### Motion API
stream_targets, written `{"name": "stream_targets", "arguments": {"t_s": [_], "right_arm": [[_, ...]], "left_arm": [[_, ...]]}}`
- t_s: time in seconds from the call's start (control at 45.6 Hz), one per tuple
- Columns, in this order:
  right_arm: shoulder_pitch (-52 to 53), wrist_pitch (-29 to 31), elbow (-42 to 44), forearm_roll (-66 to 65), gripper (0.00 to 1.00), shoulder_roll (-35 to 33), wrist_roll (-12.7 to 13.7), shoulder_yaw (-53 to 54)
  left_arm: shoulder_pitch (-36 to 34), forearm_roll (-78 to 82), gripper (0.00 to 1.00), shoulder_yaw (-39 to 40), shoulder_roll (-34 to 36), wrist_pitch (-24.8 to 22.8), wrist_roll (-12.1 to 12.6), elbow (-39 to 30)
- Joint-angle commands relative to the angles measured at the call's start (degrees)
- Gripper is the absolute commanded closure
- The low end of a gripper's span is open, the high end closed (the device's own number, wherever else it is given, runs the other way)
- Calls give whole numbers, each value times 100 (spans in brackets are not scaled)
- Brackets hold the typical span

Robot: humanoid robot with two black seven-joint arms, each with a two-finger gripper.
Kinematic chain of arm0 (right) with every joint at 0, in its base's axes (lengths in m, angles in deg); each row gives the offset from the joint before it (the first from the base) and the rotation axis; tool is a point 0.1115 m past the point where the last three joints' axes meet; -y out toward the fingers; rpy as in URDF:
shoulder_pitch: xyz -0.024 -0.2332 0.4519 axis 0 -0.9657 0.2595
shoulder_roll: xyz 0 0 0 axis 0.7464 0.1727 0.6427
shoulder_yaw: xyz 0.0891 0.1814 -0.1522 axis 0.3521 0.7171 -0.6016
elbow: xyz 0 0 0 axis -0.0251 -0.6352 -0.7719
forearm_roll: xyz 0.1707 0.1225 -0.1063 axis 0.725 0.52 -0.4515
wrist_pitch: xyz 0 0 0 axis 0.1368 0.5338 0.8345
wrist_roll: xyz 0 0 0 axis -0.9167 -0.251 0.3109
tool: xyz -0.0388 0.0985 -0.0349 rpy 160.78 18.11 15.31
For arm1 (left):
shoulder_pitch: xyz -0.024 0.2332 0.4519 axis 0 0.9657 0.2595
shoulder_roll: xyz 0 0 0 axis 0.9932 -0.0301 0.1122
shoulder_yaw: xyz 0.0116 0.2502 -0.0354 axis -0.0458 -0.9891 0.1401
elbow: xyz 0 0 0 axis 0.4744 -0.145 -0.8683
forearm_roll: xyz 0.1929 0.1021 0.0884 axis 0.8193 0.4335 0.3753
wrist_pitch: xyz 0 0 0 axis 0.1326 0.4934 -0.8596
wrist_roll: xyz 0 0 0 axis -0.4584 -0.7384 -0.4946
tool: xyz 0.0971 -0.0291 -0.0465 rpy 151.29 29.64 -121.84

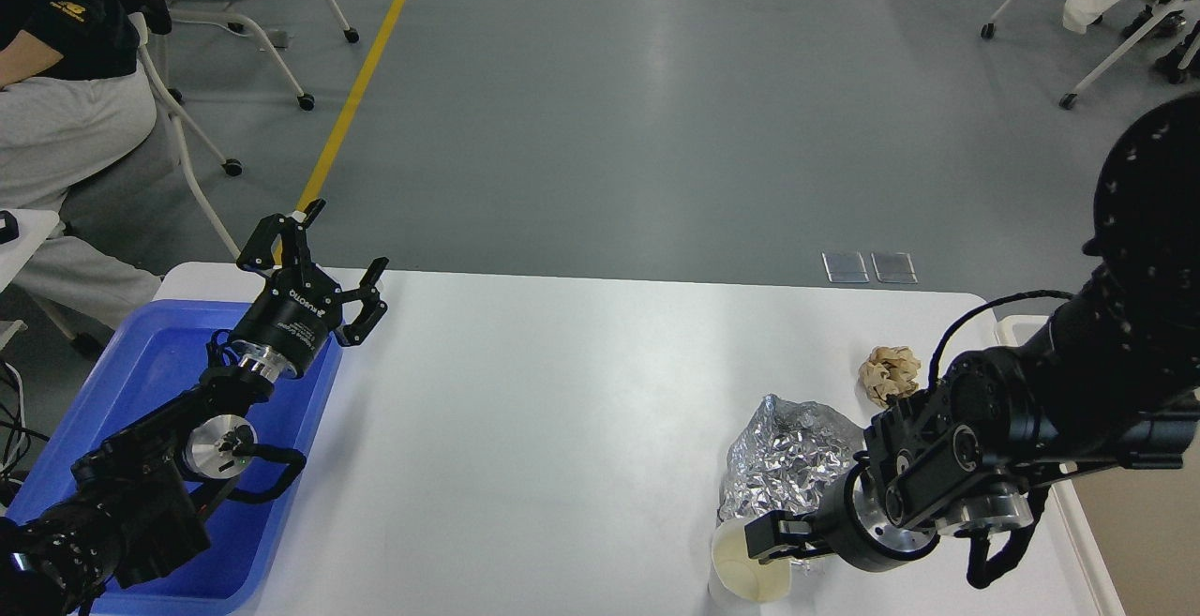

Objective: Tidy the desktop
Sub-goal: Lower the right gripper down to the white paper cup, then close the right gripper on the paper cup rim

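The white desktop (562, 410) fills the middle of the view. My right gripper (764, 538) is low at the front right edge, open at the rim of a cream paper cup (741, 571). A crumpled ball of silver foil (787, 452) lies just behind the cup, partly hidden by the gripper. A small crumpled brown paper wad (889, 372) lies further back on the right. My left gripper (347, 239) is open and empty, raised above the desktop's far left corner.
A blue plastic tray (122, 391) sits at the left edge under my left arm. A beige bin (1130, 541) with a white rim stands past the right edge. A seated person (66, 110) and wheeled chairs are beyond the table.
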Motion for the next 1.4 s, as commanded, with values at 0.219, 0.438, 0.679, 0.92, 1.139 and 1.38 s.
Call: {"name": "stream_targets", "arguments": {"t_s": [0.219,0.438,0.679,0.92,1.139,1.38], "right_arm": [[-538,-759,202,123,0,0,8,-11],[-617,-776,228,150,0,0,8,-2],[-732,-882,237,193,25,0,0,-2],[-732,-1049,228,158,42,0,-9,-20],[-723,-1031,175,150,100,0,-9,-29],[-635,-1040,-18,150,100,0,-18,-37]], "left_arm": [[0,0,0,0,0,1,1,0],[0,0,0,0,0,1,1,0],[0,0,0,0,0,1,1,0],[0,0,0,0,0,1,1,0],[0,0,0,0,0,1,1,0],[0,0,0,0,0,1,1,0]]}}
